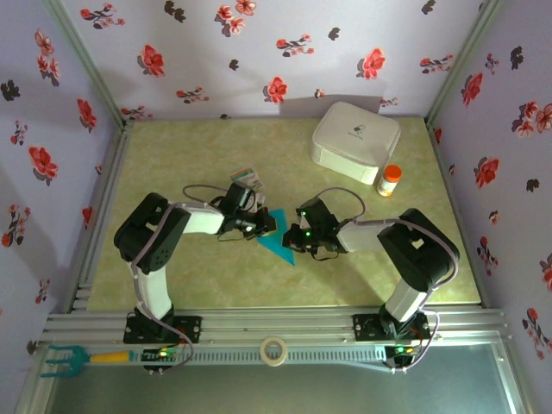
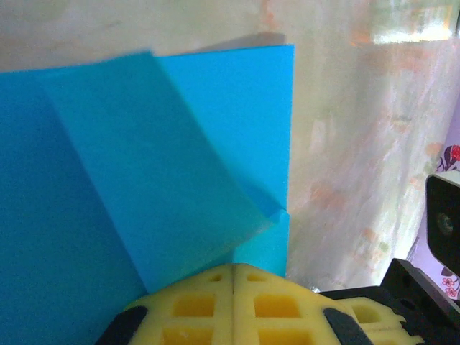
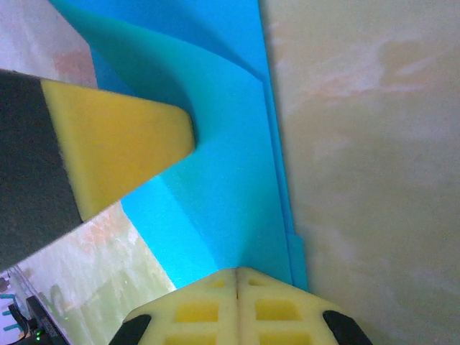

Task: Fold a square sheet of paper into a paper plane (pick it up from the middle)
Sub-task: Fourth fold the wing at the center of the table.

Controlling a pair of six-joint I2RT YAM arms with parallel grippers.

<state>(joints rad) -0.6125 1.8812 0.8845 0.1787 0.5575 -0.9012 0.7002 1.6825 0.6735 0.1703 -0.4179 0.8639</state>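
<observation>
Reaching inward from opposite sides, met low over the square sheet of paper (image 1: 280, 247) at mid-table. Had the left gripper (image 2: 233, 272) fully closed, yellow pads flush, tips down at the turquoise sheet's near end; could not tell whether any paper was pinched between. Saw a diagonal flap folded over just ahead of those tips, its lower corner curled up, the sheet's straight right edge running forward from them, bare table to the right. Had the right gripper (image 3: 237, 274) equally closed, tips at the sheet's narrow end, paper spreading forward and left, one long straight edge running ahead, open tabletop to the right. Found one left-gripper finger (image 3: 115, 144) resting against the curved flap, ahead-left of the right gripper's tips. Set both forearms angled down and toward each other, elbows bent, grippers close together. Noted white rounded box (image 1: 355, 142) and small orange bottle (image 1: 390, 181) well beyond the right gripper, printed card (image 1: 246, 178) just behind the left wrist, tape roll (image 1: 274, 351) back between the bases.
</observation>
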